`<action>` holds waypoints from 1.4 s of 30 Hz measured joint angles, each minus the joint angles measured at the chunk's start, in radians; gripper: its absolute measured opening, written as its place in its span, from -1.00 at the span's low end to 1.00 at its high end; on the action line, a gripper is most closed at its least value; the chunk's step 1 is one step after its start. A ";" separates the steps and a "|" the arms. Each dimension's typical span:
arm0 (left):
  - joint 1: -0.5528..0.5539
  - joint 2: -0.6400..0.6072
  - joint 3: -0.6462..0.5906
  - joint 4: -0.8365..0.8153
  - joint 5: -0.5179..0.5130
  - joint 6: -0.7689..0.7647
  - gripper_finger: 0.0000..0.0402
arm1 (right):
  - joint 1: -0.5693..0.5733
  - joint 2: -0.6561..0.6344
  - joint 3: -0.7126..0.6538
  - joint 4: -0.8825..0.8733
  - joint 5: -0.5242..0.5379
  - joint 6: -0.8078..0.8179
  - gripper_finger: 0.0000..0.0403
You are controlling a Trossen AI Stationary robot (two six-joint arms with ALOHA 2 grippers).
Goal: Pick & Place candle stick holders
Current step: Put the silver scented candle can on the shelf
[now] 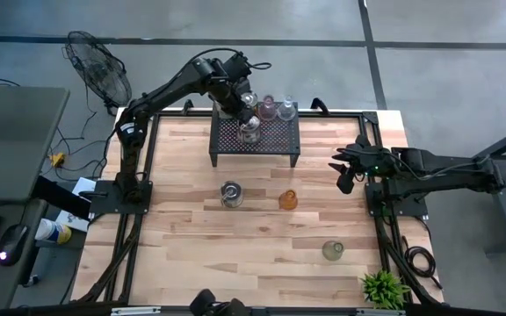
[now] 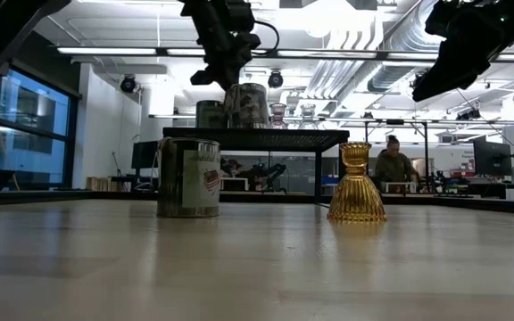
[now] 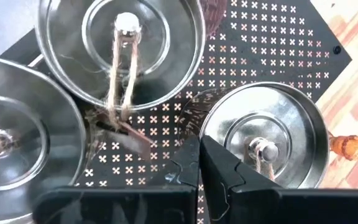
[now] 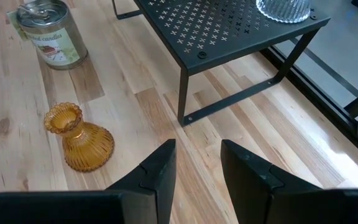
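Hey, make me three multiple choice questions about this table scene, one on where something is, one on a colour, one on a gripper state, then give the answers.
1. Where is the left gripper?
A. Over the black perforated stand
B. Beside the potted plant
C. Over the bare table front

2. What colour is the ribbed glass holder standing on the table next to the silvery tin?
A. Blue
B. Amber-orange
C. Black

3. How do the right gripper fingers stand?
A. Shut on the amber holder
B. Shut on a tin
C. Apart, holding nothing

Answers: 1 A, the high view shows the left arm reaching over the stand. 2 B, the right wrist view shows it amber. 3 C, a clear gap shows between its fingers, with only the table beyond.
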 joint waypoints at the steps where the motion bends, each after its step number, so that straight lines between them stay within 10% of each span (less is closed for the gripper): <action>1: 0.000 0.000 0.000 -0.001 -0.009 -0.004 -1.00 | 0.000 0.000 0.000 0.000 0.000 0.000 -0.41; 42: 0.000 0.002 0.071 -0.029 -0.054 -0.023 -1.00 | 0.000 0.000 0.000 0.000 0.000 0.000 -0.41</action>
